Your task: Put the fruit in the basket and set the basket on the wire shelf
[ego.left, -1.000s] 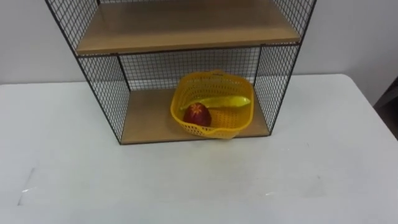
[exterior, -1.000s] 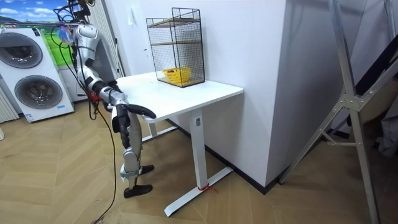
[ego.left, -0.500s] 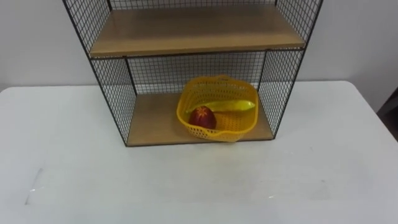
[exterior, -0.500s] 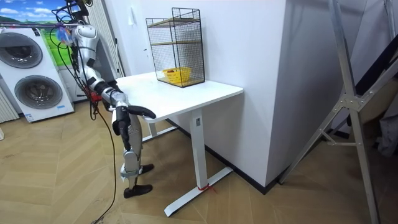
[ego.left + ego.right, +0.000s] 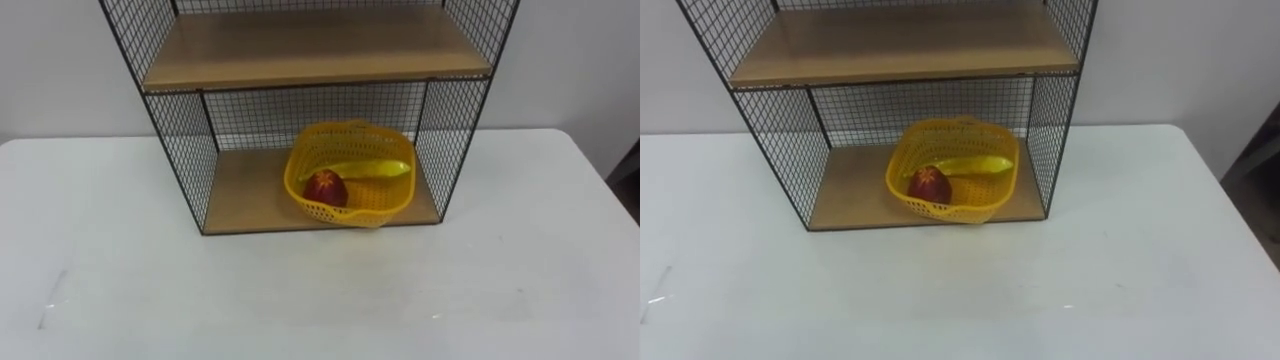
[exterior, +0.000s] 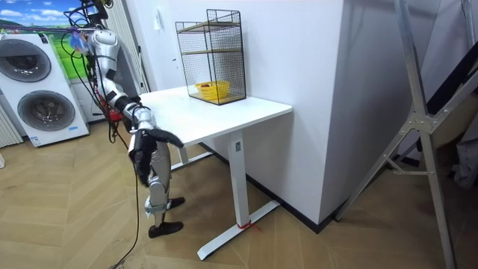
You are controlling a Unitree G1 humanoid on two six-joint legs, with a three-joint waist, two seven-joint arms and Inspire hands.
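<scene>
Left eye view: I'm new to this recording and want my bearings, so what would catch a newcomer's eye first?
The bright yellow basket stands out, sitting on the bottom board of the black wire shelf, toward its right side. Inside it lie a red round fruit and a banana. The shelf stands at the back of a white table.

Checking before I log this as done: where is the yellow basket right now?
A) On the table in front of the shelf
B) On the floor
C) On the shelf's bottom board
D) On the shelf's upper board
C: the yellow basket sits on the bottom board of the wire shelf, toward its right side, with the red fruit and the banana inside it.
</scene>
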